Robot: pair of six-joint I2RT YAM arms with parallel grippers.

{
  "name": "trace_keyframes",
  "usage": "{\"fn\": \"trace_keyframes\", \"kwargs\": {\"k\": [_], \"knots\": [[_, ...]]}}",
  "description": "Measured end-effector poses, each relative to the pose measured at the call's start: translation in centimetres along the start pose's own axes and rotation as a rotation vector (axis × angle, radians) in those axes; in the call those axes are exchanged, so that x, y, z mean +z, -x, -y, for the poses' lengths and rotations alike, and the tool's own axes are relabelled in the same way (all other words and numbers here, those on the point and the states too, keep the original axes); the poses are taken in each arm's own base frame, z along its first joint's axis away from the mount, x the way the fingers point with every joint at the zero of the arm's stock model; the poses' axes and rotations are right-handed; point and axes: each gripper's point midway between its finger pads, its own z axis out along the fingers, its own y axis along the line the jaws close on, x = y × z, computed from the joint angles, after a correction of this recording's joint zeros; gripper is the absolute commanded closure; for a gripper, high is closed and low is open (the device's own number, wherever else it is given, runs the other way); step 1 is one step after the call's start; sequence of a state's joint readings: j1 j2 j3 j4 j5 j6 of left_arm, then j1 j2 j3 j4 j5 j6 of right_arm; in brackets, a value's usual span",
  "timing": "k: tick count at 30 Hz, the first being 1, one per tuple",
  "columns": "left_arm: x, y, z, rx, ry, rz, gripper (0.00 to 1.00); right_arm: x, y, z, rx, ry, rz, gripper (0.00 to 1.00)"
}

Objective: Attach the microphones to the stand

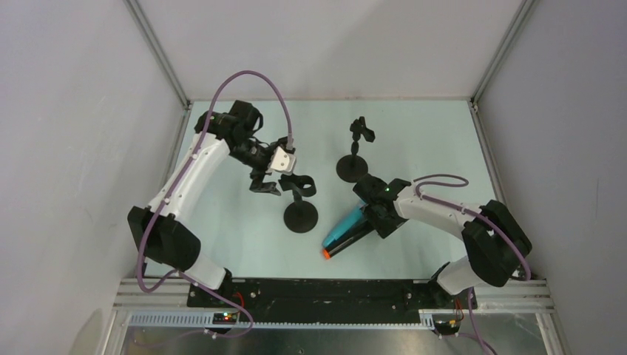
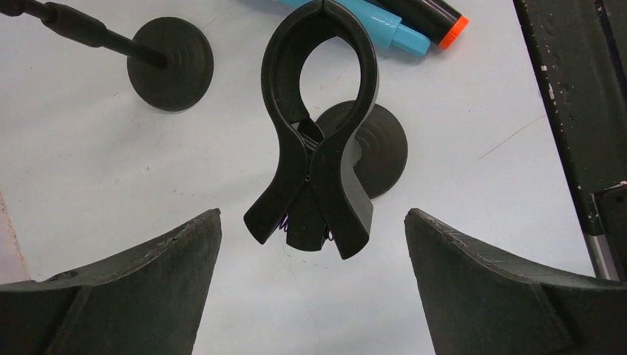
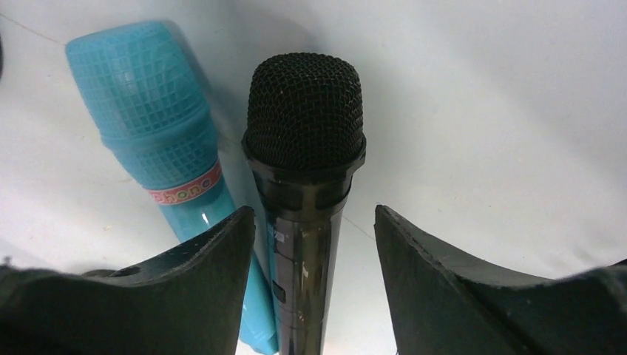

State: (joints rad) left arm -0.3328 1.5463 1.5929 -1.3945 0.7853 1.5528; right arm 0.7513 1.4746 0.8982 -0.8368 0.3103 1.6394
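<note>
A pale green table (image 1: pixel 414 126) is enclosed by white walls. The right gripper (image 3: pixel 314 214) is held with its fingers apart astride the black microphone (image 3: pixel 304 111), which is laid flat, apparently so that its shaft can be pinched. The turquoise microphone (image 3: pixel 148 96) is laid just beside it. The left gripper (image 2: pixel 313 214) is spread wide behind the near stand's clip (image 2: pixel 325 177), seemingly so that its handles can be squeezed.

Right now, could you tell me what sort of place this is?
Likely a robotics lab test cell: white panel walls in an aluminium frame, a pale table, with left arm and right arm mounted at its near edge.
</note>
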Motion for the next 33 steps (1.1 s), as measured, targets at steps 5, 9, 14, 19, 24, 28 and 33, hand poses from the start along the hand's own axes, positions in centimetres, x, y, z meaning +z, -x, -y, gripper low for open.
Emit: {"fn": "trace_keyframes", "kwargs": {"k": [5,9,14,19,24,28,33], "knots": [[-0.1,-0.3,-0.1,0.006,0.003,-0.009,0.01,1.1,-0.3,0.5,-0.027,-0.041,0.011,0.38],[-0.4,-0.4,-0.2,0.011,0.011,-0.012,0.01,1.6,-0.9,0.9,-0.058,-0.064,0.016,0.56],[-0.5,-0.5,0.0,0.006,0.015,-0.013,0.02,1.7,-1.3,0.9,-0.086,-0.066,0.025,0.73],[-0.5,-0.4,0.0,0.008,0.016,-0.008,0.02,1.7,-1.3,0.8,-0.097,-0.072,0.029,0.84],[-0.5,-0.3,0.0,0.011,0.016,-0.001,0.06,1.6,-0.6,1.2,-0.12,-0.083,0.054,1.0],[-0.5,-0.3,0.0,0.014,0.016,0.001,0.07,0.5,0.5,1.5,-0.148,-0.065,0.1,1.0],[-0.5,-0.1,-0.3,0.017,0.019,0.01,0.06,-1.5,-0.4,1.9,-0.237,-0.009,0.145,1.0]]}}
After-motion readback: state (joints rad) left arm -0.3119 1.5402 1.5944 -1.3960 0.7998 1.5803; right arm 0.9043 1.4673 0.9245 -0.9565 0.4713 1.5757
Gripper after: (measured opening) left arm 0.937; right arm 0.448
